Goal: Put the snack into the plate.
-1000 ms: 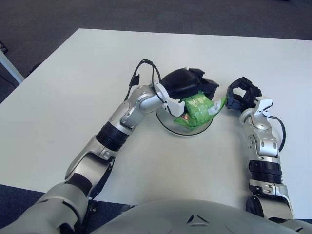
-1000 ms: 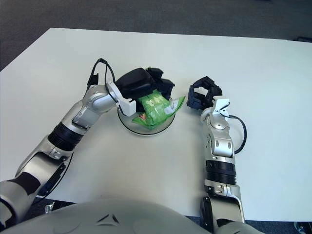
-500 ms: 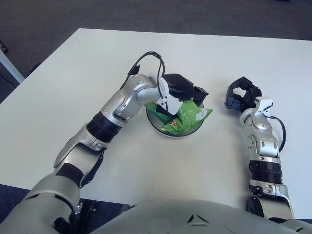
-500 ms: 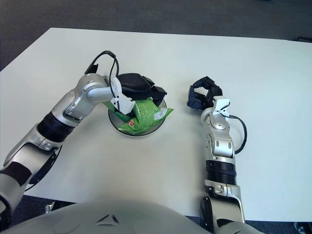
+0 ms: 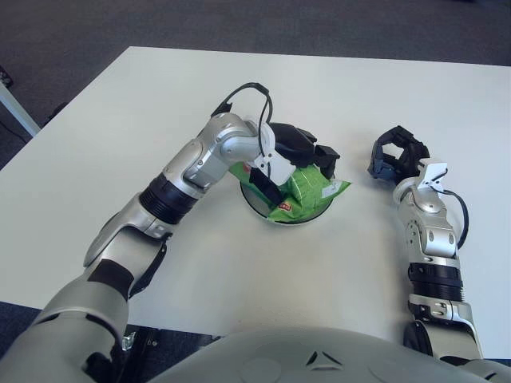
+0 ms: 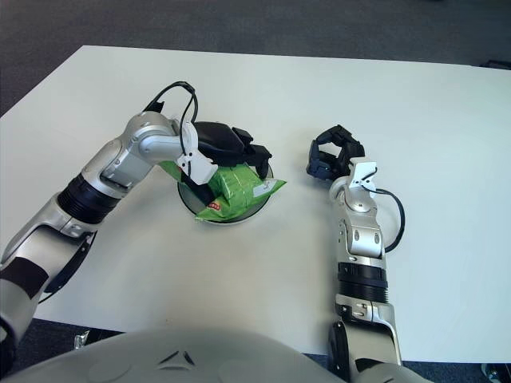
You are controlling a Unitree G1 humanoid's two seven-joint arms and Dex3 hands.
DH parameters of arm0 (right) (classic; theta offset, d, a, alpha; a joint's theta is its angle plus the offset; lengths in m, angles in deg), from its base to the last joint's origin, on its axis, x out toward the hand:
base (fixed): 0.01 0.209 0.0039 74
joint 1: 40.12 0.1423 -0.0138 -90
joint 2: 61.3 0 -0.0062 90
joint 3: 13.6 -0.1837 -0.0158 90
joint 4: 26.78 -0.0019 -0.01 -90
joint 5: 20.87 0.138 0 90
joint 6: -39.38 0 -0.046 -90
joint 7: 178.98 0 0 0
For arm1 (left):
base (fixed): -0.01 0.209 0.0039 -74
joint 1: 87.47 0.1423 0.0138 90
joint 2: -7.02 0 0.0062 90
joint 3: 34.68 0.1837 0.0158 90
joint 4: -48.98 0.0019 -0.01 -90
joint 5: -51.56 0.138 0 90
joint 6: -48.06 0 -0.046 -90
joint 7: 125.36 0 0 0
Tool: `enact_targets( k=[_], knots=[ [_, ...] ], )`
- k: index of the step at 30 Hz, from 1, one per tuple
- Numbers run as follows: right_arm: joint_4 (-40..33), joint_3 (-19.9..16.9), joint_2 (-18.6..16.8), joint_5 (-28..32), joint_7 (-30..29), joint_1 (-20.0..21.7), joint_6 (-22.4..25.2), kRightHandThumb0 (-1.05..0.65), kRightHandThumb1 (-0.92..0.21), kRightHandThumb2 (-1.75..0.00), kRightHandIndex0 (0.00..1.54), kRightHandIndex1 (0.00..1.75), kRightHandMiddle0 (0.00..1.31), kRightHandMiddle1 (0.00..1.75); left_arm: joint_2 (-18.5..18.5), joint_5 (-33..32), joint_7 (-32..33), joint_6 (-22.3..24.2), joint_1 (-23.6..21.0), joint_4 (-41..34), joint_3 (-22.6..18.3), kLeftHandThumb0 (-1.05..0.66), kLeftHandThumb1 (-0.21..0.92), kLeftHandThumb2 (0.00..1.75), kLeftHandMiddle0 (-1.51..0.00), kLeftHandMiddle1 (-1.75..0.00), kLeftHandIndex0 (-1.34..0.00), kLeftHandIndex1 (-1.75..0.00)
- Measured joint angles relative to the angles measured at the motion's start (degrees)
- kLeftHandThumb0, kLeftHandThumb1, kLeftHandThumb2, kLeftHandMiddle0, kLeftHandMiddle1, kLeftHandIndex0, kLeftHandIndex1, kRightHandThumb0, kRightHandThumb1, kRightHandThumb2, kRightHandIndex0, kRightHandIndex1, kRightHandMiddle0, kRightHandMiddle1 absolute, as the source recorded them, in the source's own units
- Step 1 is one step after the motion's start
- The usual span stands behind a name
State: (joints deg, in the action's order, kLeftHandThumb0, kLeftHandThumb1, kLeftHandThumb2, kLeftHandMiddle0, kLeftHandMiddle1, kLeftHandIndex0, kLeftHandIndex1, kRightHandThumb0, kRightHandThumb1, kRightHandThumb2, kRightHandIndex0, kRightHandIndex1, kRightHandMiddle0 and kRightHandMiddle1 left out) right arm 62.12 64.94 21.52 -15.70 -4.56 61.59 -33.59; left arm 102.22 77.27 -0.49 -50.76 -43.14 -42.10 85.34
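Centrally on the white table (image 5: 120, 120) sits a round plate (image 5: 259, 206) with a dark rim, and a green snack (image 5: 299, 195) packet lies in it, its right corner poking out over the plate's right edge. Over the far side of the plate is the left hand (image 5: 299, 152), its dark fingers (image 5: 326, 153) curled around the packet's upper part, one finger pressed down along the left side. To the right, well apart from the plate, the right hand (image 5: 393, 156) shows above the table with its fingers loosely curled, holding nothing. Compared with a second ago, plate and packet have shifted left, and the packet sits lower and flatter in the plate; the right hand has not moved.
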Motion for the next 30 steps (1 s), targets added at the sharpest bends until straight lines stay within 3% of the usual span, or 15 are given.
enact_targets(
  k=[5,11,21,30],
  knots=[
    [0.0,-0.3,0.0,0.1,-0.3,0.0,0.3,-0.50,-0.27,-1.37,1.21,1.75,0.65,1.75,0.2,-3.1,-0.1,-3.5,-0.1,0.9,-0.6,-0.77,0.45,0.75,0.00,-0.35,0.00,-0.14],
    [-0.3,-0.5,-0.2,0.3,-0.5,0.0,0.9,-0.50,-0.26,-1.38,1.19,1.75,0.66,1.75,-0.8,-5.5,3.6,-5.1,0.6,1.2,-3.0,-0.82,0.46,0.72,0.00,-0.06,0.00,-0.02],
    [-0.2,-0.5,-0.1,0.3,-0.3,0.0,0.6,-0.50,-0.25,-1.39,1.21,1.75,0.67,1.75,-3.1,-7.6,9.9,-5.6,4.2,1.2,-5.3,-0.95,0.65,0.45,0.00,0.00,0.00,0.00],
    [0.2,-0.4,0.0,0.3,0.3,-0.1,-0.6,-0.50,-0.27,-1.37,1.23,1.75,0.65,1.75,-5.2,-12.0,14.6,-8.6,6.7,2.0,-7.6,-0.95,0.69,0.40,0.00,0.00,0.00,0.00]
  ],
)
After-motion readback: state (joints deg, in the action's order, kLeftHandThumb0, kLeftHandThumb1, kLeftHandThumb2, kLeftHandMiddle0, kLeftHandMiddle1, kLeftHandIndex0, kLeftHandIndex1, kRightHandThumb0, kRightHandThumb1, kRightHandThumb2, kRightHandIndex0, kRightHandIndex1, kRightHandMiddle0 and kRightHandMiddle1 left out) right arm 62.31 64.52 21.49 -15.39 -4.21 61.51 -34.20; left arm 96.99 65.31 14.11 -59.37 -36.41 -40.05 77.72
